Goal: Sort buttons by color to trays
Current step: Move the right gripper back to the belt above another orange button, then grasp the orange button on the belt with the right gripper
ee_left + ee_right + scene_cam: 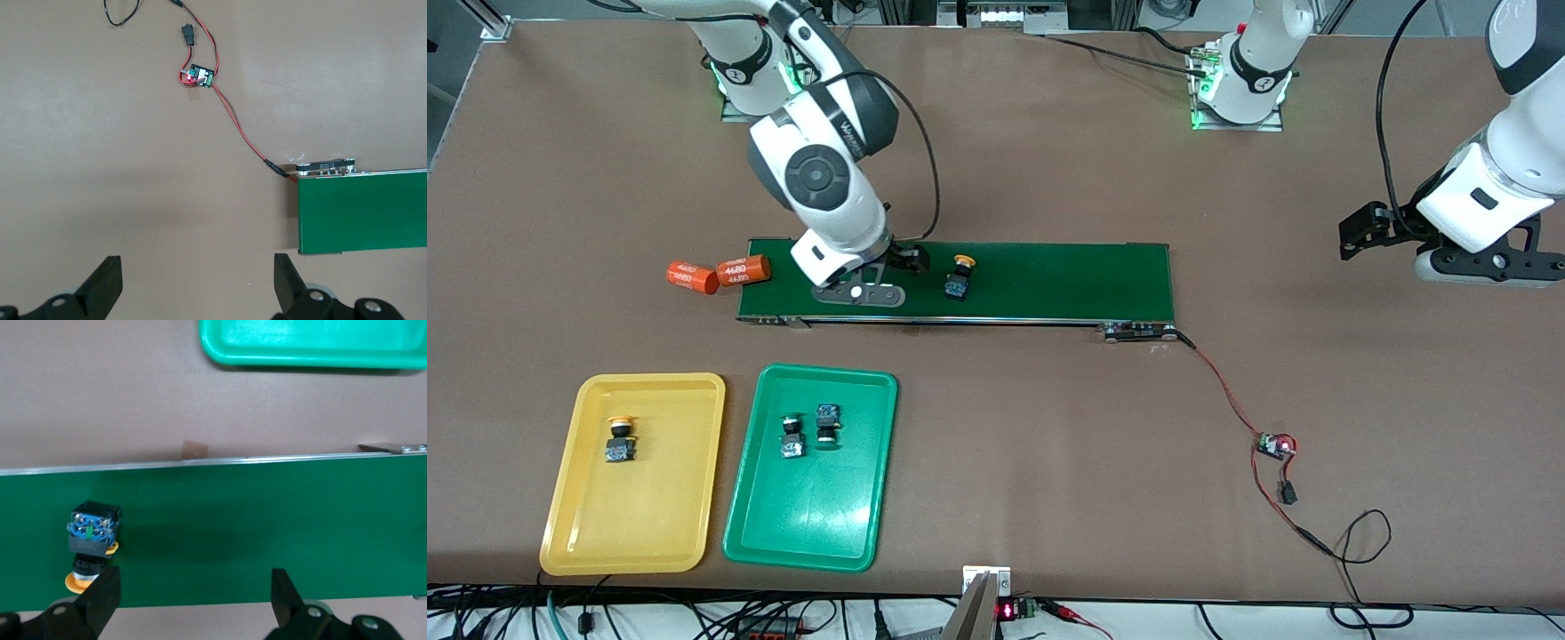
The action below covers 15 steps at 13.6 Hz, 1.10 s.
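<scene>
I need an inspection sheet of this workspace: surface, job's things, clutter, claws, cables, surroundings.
Surface: brown table; dark-green conveyor belt on it.
Job's things: yellow-capped button lying on the belt; another yellow-capped button in the yellow tray; two buttons in the green tray.
Clutter: two orange cylinders, one partly on the belt, the other just off it, toward the right arm's end.
Claws: right claw open, over the belt beside the button; left claw open, over bare table, waiting.
Cables: red-black wire from the belt to a small circuit board.
Surroundings: cables along the table's near edge.
</scene>
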### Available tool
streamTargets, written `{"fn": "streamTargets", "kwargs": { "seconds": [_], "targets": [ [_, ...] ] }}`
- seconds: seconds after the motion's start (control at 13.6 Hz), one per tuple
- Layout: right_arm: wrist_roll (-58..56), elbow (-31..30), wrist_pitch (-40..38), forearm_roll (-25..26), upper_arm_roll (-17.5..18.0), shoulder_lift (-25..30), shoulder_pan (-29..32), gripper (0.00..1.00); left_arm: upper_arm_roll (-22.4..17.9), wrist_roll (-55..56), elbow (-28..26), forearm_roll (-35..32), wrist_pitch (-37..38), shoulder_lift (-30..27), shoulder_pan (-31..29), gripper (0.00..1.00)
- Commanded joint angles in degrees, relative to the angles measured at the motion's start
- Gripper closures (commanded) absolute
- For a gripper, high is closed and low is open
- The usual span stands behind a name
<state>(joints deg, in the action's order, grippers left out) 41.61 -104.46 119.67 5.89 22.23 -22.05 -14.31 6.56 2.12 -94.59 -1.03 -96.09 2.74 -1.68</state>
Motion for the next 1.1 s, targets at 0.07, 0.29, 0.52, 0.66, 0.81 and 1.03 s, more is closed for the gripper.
{"fn": "streamTargets", "kwargs": {
  "seconds": [0.07, 0.29, 0.52, 0.66, 0.81, 1.03],
  "targets": [
    [3.3, -1.0, 2.7, 1.2, 0.1, -0.9, -1.2, 0.0, 0.0, -1.3, 1.6, -2.4, 0.9, 0.7, -0.2, 0.0],
    [6.3, -0.9, 4.4, 1.2, 0.1, -2.3, -1.4, 0.0, -0.5, -1.4, 1.7, -2.4, 0.9, 0.6, -0.4, 0.0],
    [6.9, -1.0, 5.2, 1.2, 0.1, -3.3, -1.6, 0.0, -0.7, -1.3, 1.7, -2.3, 0.9, 0.7, -0.5, 0.0],
    [6.8, -1.0, 5.7, 1.4, 0.1, -4.0, -1.9, 0.0, -0.6, -0.9, 1.7, -2.3, 0.9, 0.7, -0.5, 0.0],
    [6.9, -1.0, 6.9, 1.5, 0.1, -4.7, -1.9, 0.0, -0.6, -0.8, 1.7, -2.3, 0.9, 0.7, -0.4, 0.0],
    [6.9, -1.2, 7.4, 1.8, 0.1, -5.5, -1.9, 0.0, -0.2, -0.8, 1.7, -2.2, 0.9, 0.7, -0.3, 0.0]
  ]
}}
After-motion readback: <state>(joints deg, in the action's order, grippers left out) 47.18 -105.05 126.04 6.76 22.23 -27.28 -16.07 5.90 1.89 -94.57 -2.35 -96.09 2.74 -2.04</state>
